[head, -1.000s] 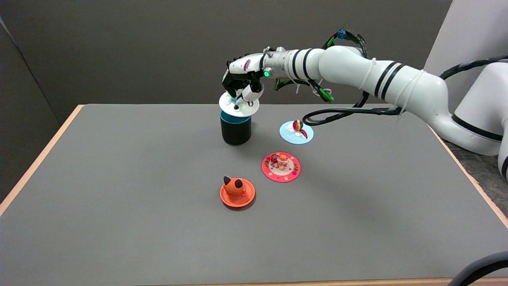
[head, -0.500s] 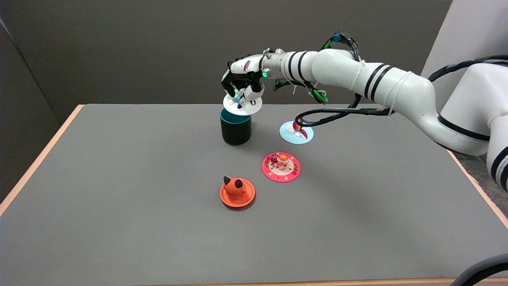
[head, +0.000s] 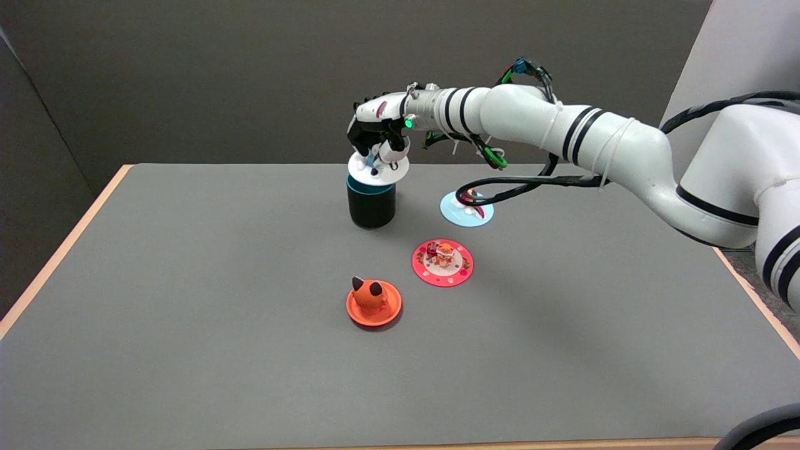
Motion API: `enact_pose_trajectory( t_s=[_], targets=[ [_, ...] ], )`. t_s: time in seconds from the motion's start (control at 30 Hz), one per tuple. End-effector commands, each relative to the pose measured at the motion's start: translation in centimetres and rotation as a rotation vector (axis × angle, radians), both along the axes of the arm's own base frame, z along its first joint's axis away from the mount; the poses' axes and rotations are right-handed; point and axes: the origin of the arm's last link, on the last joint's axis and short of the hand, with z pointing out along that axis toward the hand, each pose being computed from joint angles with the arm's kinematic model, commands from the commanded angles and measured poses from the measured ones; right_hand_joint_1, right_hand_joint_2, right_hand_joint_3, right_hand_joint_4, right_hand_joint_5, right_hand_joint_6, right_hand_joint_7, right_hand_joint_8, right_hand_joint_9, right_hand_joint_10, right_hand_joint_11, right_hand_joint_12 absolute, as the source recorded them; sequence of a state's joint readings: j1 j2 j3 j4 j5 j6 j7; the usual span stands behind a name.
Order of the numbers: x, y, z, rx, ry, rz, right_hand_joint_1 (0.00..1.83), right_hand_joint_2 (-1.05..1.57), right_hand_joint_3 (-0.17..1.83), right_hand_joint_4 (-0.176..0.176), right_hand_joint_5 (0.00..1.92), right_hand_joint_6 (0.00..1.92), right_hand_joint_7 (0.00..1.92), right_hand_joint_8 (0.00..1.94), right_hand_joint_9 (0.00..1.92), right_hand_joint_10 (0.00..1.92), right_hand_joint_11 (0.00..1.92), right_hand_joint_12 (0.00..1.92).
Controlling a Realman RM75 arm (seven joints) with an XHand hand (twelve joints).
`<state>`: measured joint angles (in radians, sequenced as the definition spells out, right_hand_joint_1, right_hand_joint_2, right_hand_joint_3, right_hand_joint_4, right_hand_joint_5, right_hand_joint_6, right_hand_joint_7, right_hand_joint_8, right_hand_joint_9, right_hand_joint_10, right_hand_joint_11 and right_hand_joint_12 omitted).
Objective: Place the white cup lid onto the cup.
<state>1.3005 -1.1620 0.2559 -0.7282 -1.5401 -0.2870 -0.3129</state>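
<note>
White cup lid (head: 379, 169) sits level directly above the cup (head: 372, 203) rim. The right hand (head: 378, 128) fingers clamp its top knob from above.

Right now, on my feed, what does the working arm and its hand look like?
The right arm is glossy white with black bands at its joints and a silver wrist section. Black cable, tied on with white straps, loops beneath it, with green and red wires near the wrist. The right hand is black and white, with a green light at its base.
</note>
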Motion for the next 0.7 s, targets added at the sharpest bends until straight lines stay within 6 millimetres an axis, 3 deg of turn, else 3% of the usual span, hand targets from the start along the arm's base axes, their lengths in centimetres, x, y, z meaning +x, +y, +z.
enact_pose_trajectory(
  t_s=[0.03,0.07,0.13,0.17,0.2,0.23,0.27,0.37,0.43,0.57,0.6,0.63,0.67,0.7],
  targets=[
    [0.03,0.72,-2.81,0.065,-0.032,0.003,1.46,1.17,0.19,0.113,0.56,1.41,0.55,1.78,0.72,1.37,0.61,0.97],
    [0.06,0.76,-2.89,0.068,-0.032,0.003,1.46,1.13,0.27,0.092,0.51,1.51,0.55,1.79,0.71,1.39,0.58,1.02],
    [0.01,0.84,-3.11,0.074,-0.03,0.003,1.45,1.16,0.2,0.107,0.57,1.42,0.55,1.79,0.71,1.38,0.6,0.97],
    [0.01,0.86,-3.16,0.076,-0.03,0.003,1.33,1.19,0.22,-0.016,0.58,1.58,0.54,1.78,0.7,1.38,0.58,1.01],
    [0.02,0.86,-3.16,0.076,-0.03,0.003,1.28,1.19,0.24,-0.061,0.59,1.64,0.54,1.78,0.7,1.38,0.57,1.03],
    [0.02,0.86,-3.16,0.076,-0.03,0.003,1.41,1.17,0.21,0.058,0.58,1.48,0.55,1.78,0.71,1.38,0.59,0.99],
    [0.01,0.85,-3.2,0.076,-0.03,0.003,1.45,1.16,0.2,0.103,0.57,1.41,0.55,1.78,0.71,1.38,0.6,0.97],
    [-0.05,0.75,-2.95,0.068,-0.029,0.002,1.46,1.15,0.23,0.104,0.55,1.45,0.55,1.79,0.71,1.39,0.6,0.99],
    [-0.12,0.68,-2.88,0.064,-0.029,0.001,1.46,1.14,0.24,0.082,0.53,1.48,0.55,1.79,0.71,1.39,0.58,1.0],
    [-0.42,0.6,-2.73,0.056,-0.026,-0.006,1.46,1.13,0.28,0.094,0.51,1.52,0.55,1.79,0.71,1.39,0.57,1.03],
    [-0.47,0.56,-2.67,0.053,-0.028,-0.007,1.28,1.2,0.23,-0.059,0.59,1.64,0.54,1.78,0.7,1.38,0.57,1.02],
    [-0.46,0.5,-2.54,0.048,-0.03,-0.007,1.42,1.14,0.27,0.064,0.52,1.54,0.55,1.79,0.71,1.39,0.57,1.03],
    [-0.47,0.48,-2.48,0.047,-0.03,-0.007,1.46,1.13,0.28,0.093,0.51,1.52,0.55,1.79,0.71,1.39,0.57,1.03],
    [-0.49,0.46,-2.47,0.045,-0.03,-0.008,1.46,1.13,0.28,0.094,0.51,1.52,0.55,1.79,0.71,1.39,0.57,1.03]
  ],
)
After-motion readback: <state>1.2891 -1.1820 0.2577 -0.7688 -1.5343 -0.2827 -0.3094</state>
